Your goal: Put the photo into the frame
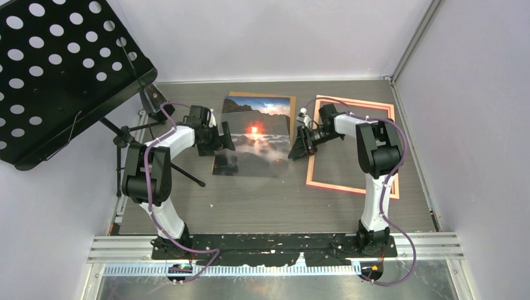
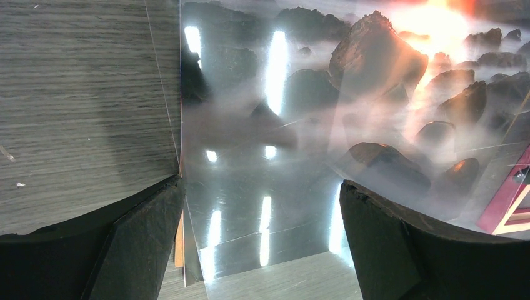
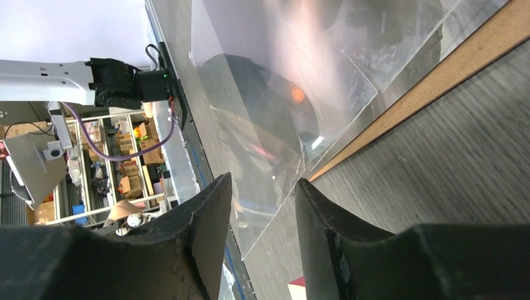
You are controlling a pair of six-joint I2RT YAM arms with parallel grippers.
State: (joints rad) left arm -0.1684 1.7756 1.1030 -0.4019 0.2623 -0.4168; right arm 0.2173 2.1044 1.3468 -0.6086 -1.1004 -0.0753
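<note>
Lying between left tool (image 1: 222, 141) and right tool (image 1: 298, 147), the photo (image 1: 251, 157).

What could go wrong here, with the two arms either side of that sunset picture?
1. The glossy rectangular sunset photo lies flat. The right tool, its jaws partly apart at the photo's edge, might slip off or crease it.
2. The left tool stands wide open at the opposite edge and could shove the photo sideways.
3. The thin pink-orange rectangular frame lies beneath the right arm; a swing might knock it askew.
</note>
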